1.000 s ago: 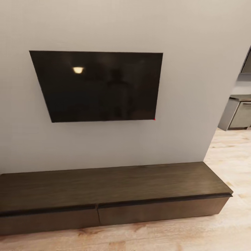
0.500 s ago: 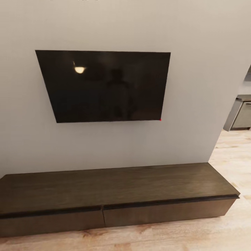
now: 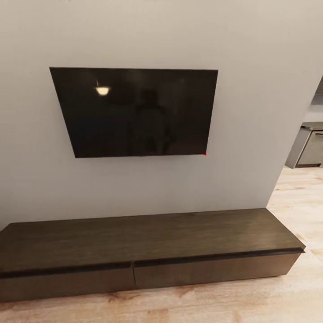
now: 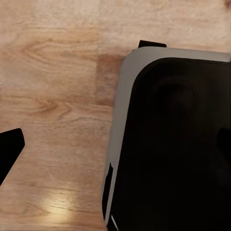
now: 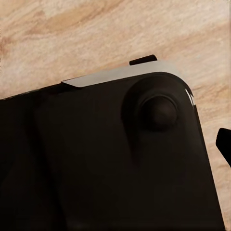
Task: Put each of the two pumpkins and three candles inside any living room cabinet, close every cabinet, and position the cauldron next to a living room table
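Note:
The cabinet (image 3: 148, 244), a long low dark-brown wooden unit, stands against the grey wall straight ahead in the head view. Its two flat fronts (image 3: 211, 271) are shut flush. Nothing lies on its top. The pumpkins, candles, cauldron and coffee table are out of view. In the left wrist view, my left gripper (image 4: 115, 144) hangs over the light plank floor and my own dark base, one black fingertip (image 4: 9, 149) at the picture's edge. In the right wrist view, my right gripper (image 5: 115, 144) hangs the same way, fingertip (image 5: 224, 144) at the edge. Both hold nothing.
A black TV (image 3: 137, 112) hangs on the wall above the cabinet. To the right the wall ends and grey kitchen units (image 3: 309, 146) show beyond. Light wood floor (image 3: 296, 197) runs past the cabinet's right end and along its front.
The whole head view has shifted slightly, so the TV and cabinet sit a little further right in the picture; the camera moved, not the things.

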You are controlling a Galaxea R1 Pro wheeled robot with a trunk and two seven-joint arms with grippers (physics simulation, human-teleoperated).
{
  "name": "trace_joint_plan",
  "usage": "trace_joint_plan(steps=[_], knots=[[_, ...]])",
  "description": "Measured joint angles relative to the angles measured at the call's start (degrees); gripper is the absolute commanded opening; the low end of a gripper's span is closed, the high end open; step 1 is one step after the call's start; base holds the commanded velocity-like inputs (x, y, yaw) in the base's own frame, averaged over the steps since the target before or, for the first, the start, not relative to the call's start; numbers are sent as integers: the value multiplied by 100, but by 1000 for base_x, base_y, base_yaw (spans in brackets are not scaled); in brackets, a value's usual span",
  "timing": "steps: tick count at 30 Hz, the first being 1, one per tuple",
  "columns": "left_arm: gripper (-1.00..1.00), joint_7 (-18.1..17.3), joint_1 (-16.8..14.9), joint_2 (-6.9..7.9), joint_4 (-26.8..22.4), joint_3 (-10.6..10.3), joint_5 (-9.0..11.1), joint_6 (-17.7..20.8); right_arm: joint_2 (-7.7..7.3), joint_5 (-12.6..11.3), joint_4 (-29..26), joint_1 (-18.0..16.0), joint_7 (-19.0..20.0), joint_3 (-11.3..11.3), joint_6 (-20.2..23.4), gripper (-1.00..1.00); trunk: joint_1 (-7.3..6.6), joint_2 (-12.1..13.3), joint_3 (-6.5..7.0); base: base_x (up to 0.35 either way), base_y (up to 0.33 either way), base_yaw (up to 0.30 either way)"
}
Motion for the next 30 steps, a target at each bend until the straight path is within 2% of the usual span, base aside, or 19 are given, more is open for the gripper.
trace_joint_plan(steps=[23, 30], knots=[[100, 6, 0, -22, 0, -18, 12, 3, 0, 43, -2, 0, 10, 30, 17, 100, -505, 923, 413, 0, 0, 0], [100, -7, 0, -34, -8, -25, -29, -6, 0, 35, -2, 0, 0, 30, 21, 100, -506, 924, 414, 0, 0, 0]])
